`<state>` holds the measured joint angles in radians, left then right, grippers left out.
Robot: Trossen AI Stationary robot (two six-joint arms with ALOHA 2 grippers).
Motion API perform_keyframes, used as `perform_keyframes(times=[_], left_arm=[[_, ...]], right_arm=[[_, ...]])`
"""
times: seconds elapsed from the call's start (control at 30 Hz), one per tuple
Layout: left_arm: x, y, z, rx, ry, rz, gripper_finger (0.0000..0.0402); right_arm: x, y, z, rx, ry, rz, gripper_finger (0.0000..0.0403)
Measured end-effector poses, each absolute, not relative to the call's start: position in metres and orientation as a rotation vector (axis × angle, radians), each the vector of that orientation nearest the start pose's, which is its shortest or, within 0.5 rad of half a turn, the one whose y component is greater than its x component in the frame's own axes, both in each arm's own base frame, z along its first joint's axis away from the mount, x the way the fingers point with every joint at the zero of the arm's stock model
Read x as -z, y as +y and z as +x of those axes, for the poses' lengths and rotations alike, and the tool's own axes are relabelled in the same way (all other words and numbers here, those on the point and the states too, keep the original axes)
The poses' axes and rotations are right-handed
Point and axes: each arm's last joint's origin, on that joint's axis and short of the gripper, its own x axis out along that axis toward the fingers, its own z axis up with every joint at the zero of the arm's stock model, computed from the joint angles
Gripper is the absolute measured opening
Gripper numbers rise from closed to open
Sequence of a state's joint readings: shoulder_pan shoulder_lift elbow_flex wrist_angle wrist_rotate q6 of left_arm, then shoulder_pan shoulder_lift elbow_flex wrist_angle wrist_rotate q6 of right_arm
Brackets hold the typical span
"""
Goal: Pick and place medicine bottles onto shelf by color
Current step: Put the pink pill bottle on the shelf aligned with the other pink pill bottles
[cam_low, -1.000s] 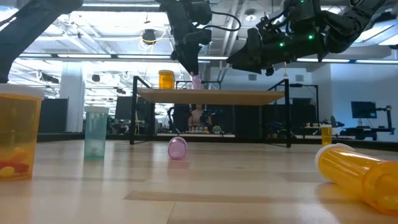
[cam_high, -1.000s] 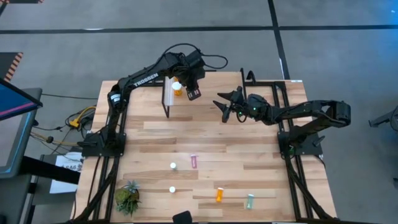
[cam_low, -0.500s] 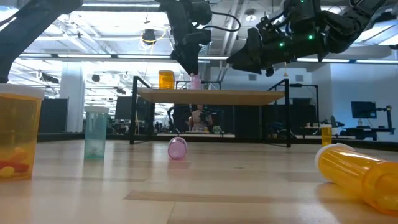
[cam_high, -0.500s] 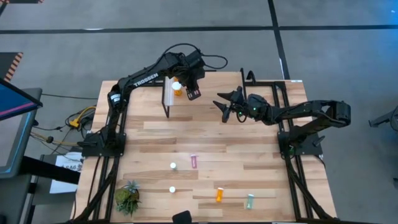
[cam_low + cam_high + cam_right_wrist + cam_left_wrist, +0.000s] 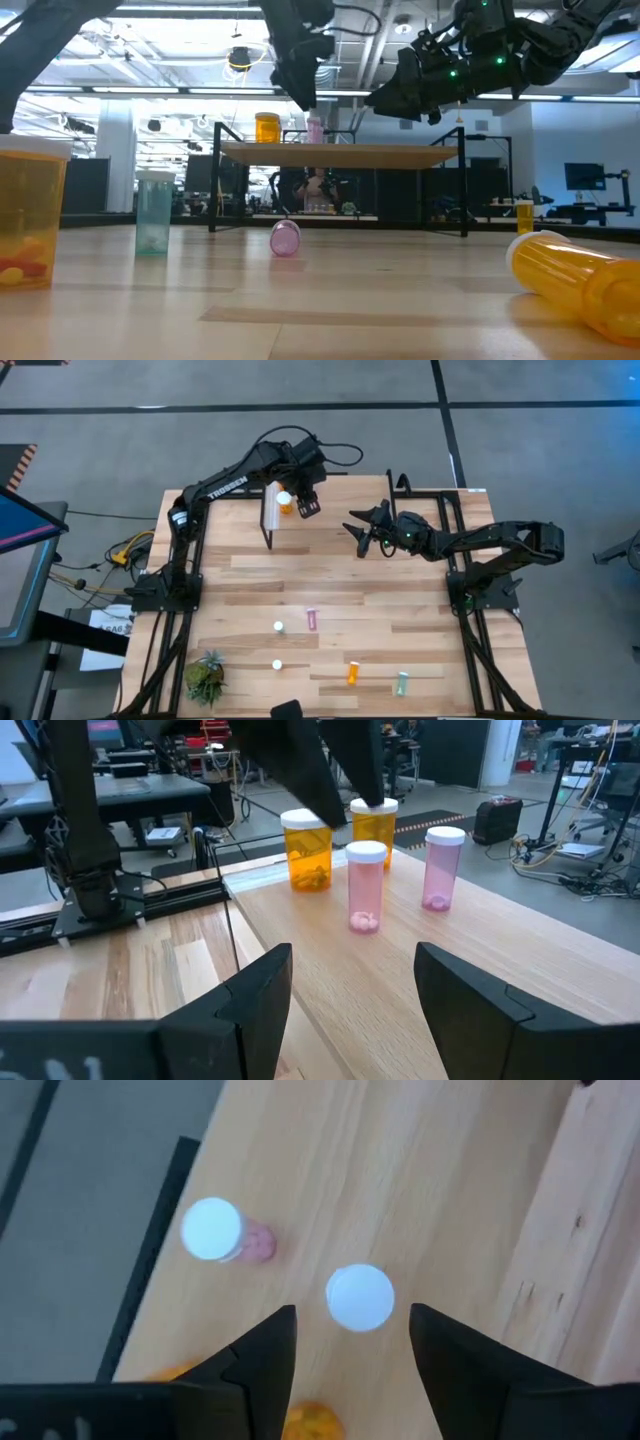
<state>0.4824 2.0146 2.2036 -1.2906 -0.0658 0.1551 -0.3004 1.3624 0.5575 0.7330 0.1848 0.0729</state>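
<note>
The shelf [image 5: 400,155] stands at the table's far side, its white strip [image 5: 269,512] showing from above. On it stand two orange bottles [image 5: 307,850] [image 5: 374,828] and two pink bottles [image 5: 366,885] [image 5: 443,868]. My left gripper [image 5: 308,508] is open just above the nearer pink bottle [image 5: 316,130]; that bottle's white cap [image 5: 360,1295] shows below, between the fingers, with a gap on each side. My right gripper [image 5: 358,528] is open and empty, held in the air over the shelf's right front part. More bottles are on the table's near part.
Near the front edge are two upright white-capped bottles [image 5: 278,627] [image 5: 277,664], a lying pink bottle [image 5: 312,620], an orange bottle [image 5: 352,674] and a pale green bottle [image 5: 402,682]. A small potted plant [image 5: 205,678] stands at the near left corner.
My left gripper has risen off the pink bottle on the shelf and drawn slightly toward the table's far edge. The bottle stays upright on the shelf.
</note>
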Motion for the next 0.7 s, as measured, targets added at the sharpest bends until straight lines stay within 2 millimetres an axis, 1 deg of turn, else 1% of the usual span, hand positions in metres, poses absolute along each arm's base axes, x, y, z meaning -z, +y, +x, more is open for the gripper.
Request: perform_keyframes(times=[0.1, 0.2, 0.27, 0.33, 0.47, 0.53, 0.6, 0.7], left_arm=[[-0.374, 0.186, 0.351, -0.419, 1.092, -0.082, 0.0183], [-0.393, 0.177, 0.339, -0.421, 1.038, -0.083, 0.0183], [-0.405, 0.167, 0.334, -0.392, 0.995, -0.100, 0.0183], [-0.416, 0.151, 0.329, -0.336, 0.957, -0.107, 0.0183], [-0.440, 0.105, 0.322, -0.262, 0.894, -0.059, 0.0183], [-0.450, 0.075, 0.318, -0.235, 0.865, -0.007, 0.0183], [-0.457, 0.047, 0.313, -0.210, 0.823, 0.052, 0.0183], [-0.461, 0.008, 0.306, -0.160, 0.759, 0.109, 0.0183]], right_arm=[[-0.220, -0.086, 0.261, 0.487, 0.055, 0.074, 0.0233], [-0.220, -0.086, 0.261, 0.487, 0.058, 0.074, 0.0233], [-0.219, -0.085, 0.261, 0.483, 0.070, 0.075, 0.0233], [-0.217, -0.084, 0.261, 0.481, 0.083, 0.076, 0.0233], [-0.214, -0.081, 0.262, 0.472, 0.112, 0.104, 0.0233], [-0.214, -0.079, 0.262, 0.463, 0.111, 0.122, 0.0233], [-0.214, -0.076, 0.263, 0.453, 0.105, 0.125, 0.0233], [-0.215, -0.073, 0.264, 0.440, 0.098, 0.124, 0.0233]])
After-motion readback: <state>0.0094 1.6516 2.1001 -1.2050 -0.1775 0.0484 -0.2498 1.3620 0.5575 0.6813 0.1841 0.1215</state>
